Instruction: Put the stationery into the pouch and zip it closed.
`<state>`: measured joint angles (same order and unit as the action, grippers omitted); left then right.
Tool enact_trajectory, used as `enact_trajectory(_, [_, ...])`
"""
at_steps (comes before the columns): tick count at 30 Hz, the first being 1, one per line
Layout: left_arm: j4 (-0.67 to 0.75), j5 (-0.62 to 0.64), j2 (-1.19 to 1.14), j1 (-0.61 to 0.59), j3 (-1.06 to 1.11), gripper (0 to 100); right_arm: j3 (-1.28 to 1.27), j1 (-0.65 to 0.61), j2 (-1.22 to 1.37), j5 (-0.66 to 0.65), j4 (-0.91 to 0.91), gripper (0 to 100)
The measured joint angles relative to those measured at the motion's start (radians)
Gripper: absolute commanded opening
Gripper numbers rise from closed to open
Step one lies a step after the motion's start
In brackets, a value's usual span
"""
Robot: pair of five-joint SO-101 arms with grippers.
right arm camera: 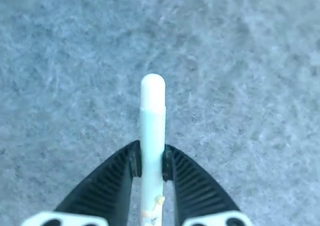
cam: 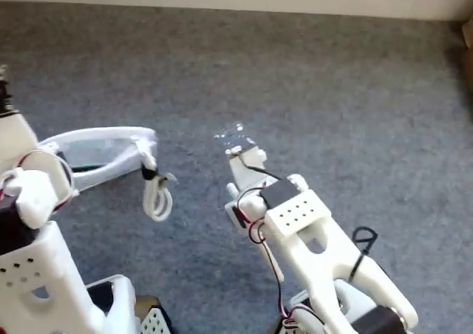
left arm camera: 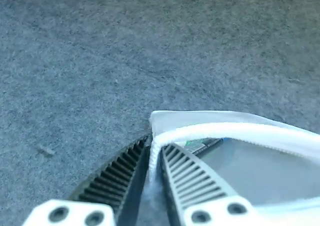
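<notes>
Fingers [left arm camera: 192, 178] of the left tool [left arm camera: 154, 145] are pressing together on the white zip-side rim of the clear pouch [left arm camera: 260, 171], close to one of its corners, so this tool is clamping the pouch itself. Something green and blue is showing through the pouch's clear wall just past the ribbed black pads; what it is I cannot tell. In the high view the pouch is stretching sideways from the left arm towards the middle of the grey surface [cam: 332, 83], and a white loop strap [cam: 157, 197] is dangling from its far end. Whether the pouch's underside is resting on the surface I cannot tell.

The right tool [right arm camera: 151, 148] is gripping a white pen [right arm camera: 152, 106], with both black pads squeezing the barrel from either side. The pen's rounded end is sticking out well past the fingertips, crosswise to the tool. In the high view the right arm is standing near the middle of the surface, with its tool pointing nearly straight down. The pen is sitting outside the pouch, apart from the strap end, with bare grey surface lying between them. Whether the pen's tip is touching the surface I cannot tell.
</notes>
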<state>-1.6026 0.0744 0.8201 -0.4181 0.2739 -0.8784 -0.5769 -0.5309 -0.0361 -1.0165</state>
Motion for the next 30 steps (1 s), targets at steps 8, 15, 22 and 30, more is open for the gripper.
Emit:
enact_trajectory(8, [-0.083, -0.029, -0.017, 0.164, -0.097, 1, -0.003, 0.008, -0.035, 0.115, 0.0, 0.4])
enact_trajectory(15, [-0.144, -0.038, -0.018, 0.282, -0.215, 1, -0.044, 0.074, -0.035, 0.178, 0.075, 0.4])
enact_trajectory(22, [-0.144, -0.038, -0.018, 0.308, -0.198, 1, -0.21, 0.117, -0.041, 0.206, 0.334, 0.4])
enact_trajectory(30, [-0.144, -0.044, -0.018, 0.308, -0.164, 1, -0.224, 0.173, -0.048, 0.221, 0.377, 0.4])
